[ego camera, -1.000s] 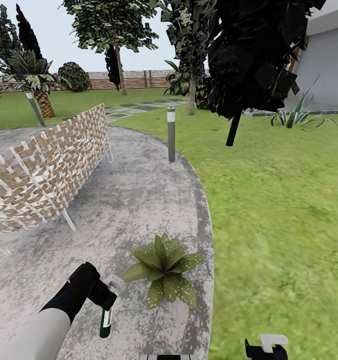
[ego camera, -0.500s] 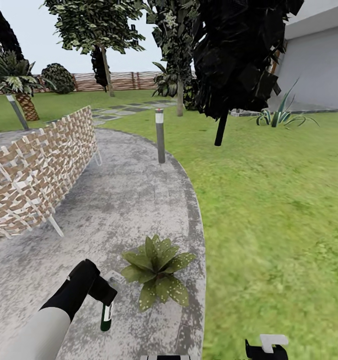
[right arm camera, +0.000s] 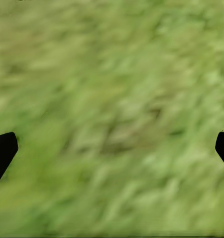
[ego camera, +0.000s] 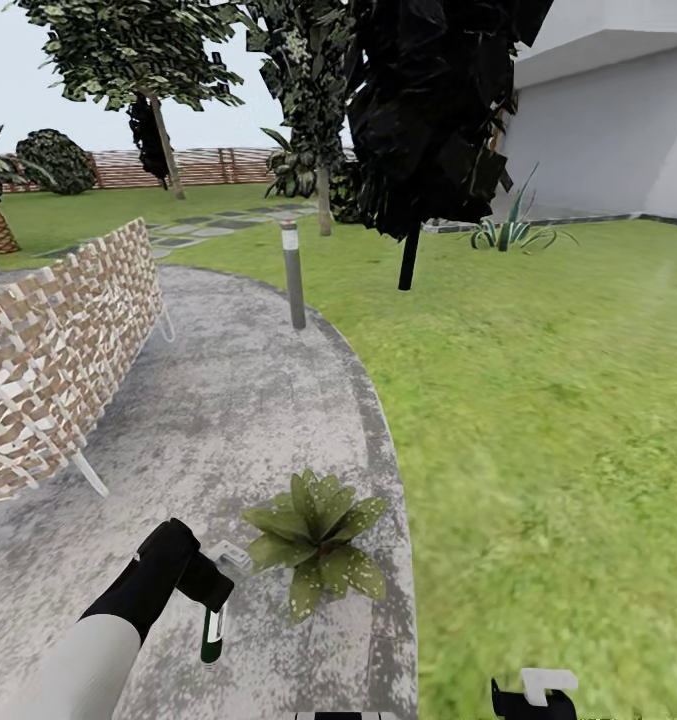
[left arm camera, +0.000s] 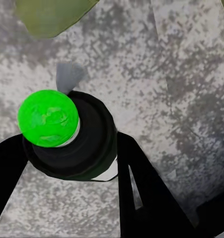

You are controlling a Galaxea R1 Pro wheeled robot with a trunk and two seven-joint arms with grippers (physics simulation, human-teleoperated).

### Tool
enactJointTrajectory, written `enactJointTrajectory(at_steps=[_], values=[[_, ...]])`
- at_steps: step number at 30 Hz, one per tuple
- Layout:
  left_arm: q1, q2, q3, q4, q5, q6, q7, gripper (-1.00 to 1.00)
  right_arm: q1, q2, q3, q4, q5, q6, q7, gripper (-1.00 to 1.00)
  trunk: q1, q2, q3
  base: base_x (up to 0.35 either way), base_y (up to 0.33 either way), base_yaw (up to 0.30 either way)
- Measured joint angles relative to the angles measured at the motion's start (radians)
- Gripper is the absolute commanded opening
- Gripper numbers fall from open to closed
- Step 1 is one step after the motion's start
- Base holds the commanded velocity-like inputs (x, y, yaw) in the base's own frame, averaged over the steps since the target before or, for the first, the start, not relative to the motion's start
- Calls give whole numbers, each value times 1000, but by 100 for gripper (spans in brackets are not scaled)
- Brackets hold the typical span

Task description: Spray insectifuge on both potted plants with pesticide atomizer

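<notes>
The left gripper (ego camera: pixel 214 600) is gripping the pesticide atomizer (ego camera: pixel 212 638) at the lower left, beside one potted plant (ego camera: pixel 316 540). The right gripper (right arm camera: pixel 112 148) is hanging with jaws apart over grass. Pickup is done; I judge spraying is left.

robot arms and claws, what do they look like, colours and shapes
In the head view the left arm is a smooth pale grey tube that turns matte black at a rounded wrist. The left claw carries a small light grey bracket. The right claw is black with a white tab on top. In the wrist views the fingers are flat, black and wedge-shaped. No cables or markings are visible.
</notes>
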Motion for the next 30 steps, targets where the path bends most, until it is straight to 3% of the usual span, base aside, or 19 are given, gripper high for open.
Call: enactJointTrajectory(at_steps=[5,15,23,25,27,30], values=[[4,1,0,1,-2,0,0,-100,4,0,-1,0,0,0,0,100,-3,-2,3,79,303,-217],[2,7,-3,11,-2,0,0,-100,0,-9,2,5,3,0,1,100,0,0,2,3,294,-11],[2,-4,-8,5,1,1,-3,-100,0,-10,2,5,3,-1,1,100,0,0,2,0,36,0],[1,-18,-13,2,1,7,-3,-100,0,-10,2,5,3,-1,1,100,0,0,2,0,1,0],[-1,-48,-25,3,-8,16,-3,-100,0,-10,3,5,3,-1,1,100,0,0,2,0,0,0],[-9,-63,-71,9,-34,51,-5,-100,0,-9,3,5,3,-1,1,100,0,0,2,0,0,0]])
